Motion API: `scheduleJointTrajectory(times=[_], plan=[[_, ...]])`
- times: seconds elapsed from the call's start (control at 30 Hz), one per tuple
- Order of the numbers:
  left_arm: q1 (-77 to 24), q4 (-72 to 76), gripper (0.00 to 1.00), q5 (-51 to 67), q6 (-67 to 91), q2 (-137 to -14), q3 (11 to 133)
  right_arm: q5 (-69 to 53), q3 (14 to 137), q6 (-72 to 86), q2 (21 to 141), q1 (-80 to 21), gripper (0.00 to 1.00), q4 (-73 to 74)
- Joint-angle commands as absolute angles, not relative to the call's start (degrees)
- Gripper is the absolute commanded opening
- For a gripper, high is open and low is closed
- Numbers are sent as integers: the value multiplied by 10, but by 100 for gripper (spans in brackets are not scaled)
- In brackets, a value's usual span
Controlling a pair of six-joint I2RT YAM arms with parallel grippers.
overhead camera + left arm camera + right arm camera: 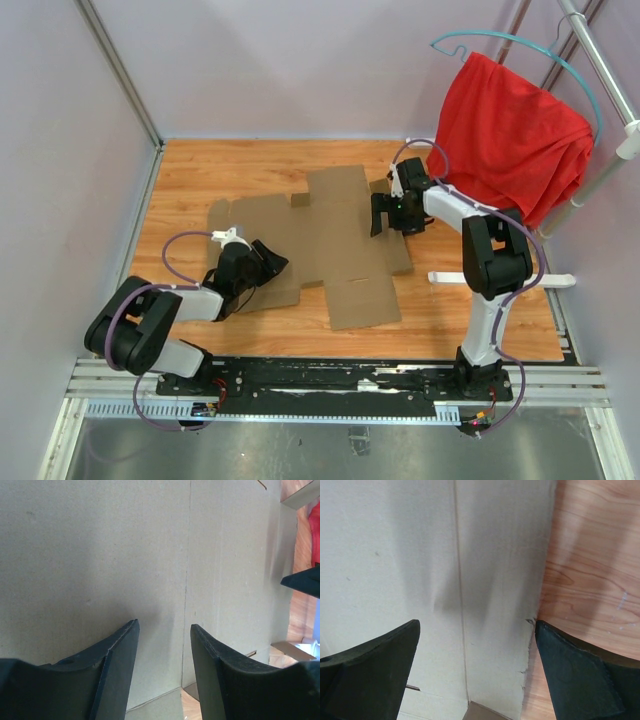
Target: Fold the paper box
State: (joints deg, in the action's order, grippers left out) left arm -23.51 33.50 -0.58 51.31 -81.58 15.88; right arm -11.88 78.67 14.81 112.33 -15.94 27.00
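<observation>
Top external view of the box, lying flat and unfolded across the middle of the worktop, flaps spread, no wall raised yet. At its left panel, the left tool, low over the cardboard, about half open and holding nothing; from the left wrist, only bare sheet and one fold line between the two fingers, contact impossible to tell. At its right edge, the right tool, spread wide and likewise empty; from the right wrist, one finger over cardboard, the other just at the sheet's outer edge over bare wood, with a crease running between them. Judged the step in hand: raising the right side flap. Best done by dipping the outer finger to the wood and under the edge, closing lightly on the strip, then swinging up and inward about the crease rather than pulling sideways. Worth pressing down with the left tool meanwhile to pin the sheet against sliding. Risk of bending off-line or dragging the whole blank if lifted too fast. Well apart at far right, a red cloth, not to be touched.
</observation>
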Motion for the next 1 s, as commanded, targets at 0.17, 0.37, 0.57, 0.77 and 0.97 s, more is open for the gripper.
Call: scheduleJointTrajectory(times=[0.17,0.37,0.57,0.77,0.97], plan=[[-253,149,54,1,505,-842,116,-290,718,149,1077,-153,91,180],[-270,154,54,-3,516,-851,121,-298,735,134,1055,-165,81,212],[-286,165,54,-4,526,-865,122,-287,761,124,1069,-173,68,242],[-293,168,54,-7,528,-874,121,-229,775,122,1089,-183,68,263],[-295,174,54,-5,530,-881,119,-122,815,107,1126,-206,67,319]])
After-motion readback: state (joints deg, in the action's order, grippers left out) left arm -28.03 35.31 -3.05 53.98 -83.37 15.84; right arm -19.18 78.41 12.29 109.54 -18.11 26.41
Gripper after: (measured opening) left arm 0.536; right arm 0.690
